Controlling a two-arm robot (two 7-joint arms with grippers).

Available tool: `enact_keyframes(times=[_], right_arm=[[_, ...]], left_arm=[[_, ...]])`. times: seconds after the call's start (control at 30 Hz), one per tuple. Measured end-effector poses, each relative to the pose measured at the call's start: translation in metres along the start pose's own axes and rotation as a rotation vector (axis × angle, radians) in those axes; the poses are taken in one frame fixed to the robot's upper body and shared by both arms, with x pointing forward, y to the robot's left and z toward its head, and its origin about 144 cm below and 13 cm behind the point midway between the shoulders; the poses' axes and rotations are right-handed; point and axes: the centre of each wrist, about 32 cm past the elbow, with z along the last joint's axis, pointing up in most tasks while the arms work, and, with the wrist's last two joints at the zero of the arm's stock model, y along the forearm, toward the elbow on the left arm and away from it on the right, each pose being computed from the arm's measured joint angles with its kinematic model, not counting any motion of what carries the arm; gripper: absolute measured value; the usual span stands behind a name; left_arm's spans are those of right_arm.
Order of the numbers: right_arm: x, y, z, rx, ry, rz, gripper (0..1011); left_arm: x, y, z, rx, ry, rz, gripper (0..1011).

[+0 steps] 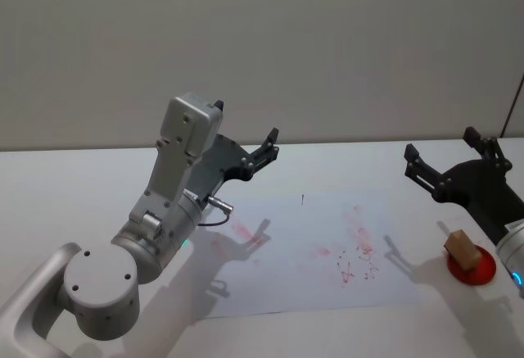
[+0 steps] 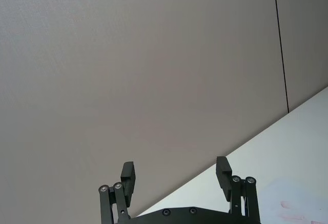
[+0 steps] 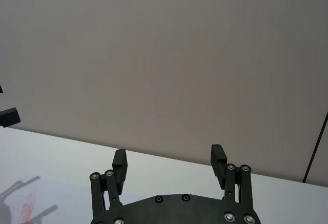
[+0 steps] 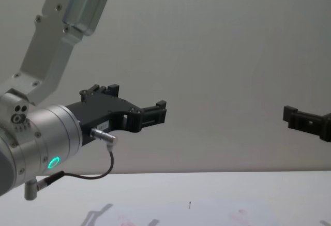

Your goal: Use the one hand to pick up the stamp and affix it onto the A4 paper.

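While wrist views show the left end effector [image 2: 175, 168] and right end effector [image 3: 169, 156] wide, the head view shows the stamp [image 1: 463, 250] near the A4 paper [image 1: 303, 251].

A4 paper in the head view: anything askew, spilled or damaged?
Nothing damaged or spilled. The A4 paper lies flat, though its red prints are scattered and smeared rather than clean. The stamp stands on a red pad beside the sheet. The right end effector and left end effector are open, raised.

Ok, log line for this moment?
left tool: open, raised, empty | right tool: open, raised, empty | stamp: on red pad, right of A4 paper | pick: not yet
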Motion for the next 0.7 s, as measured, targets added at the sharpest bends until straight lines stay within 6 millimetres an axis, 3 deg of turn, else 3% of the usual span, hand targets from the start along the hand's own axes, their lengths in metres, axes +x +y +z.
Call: enact_keyframes(times=[0.7], right_arm=[[0.0,0.0,0.0,0.0,0.0,0.0,1001]], left_arm=[[0.0,0.0,0.0,0.0,0.0,0.0,1001]])
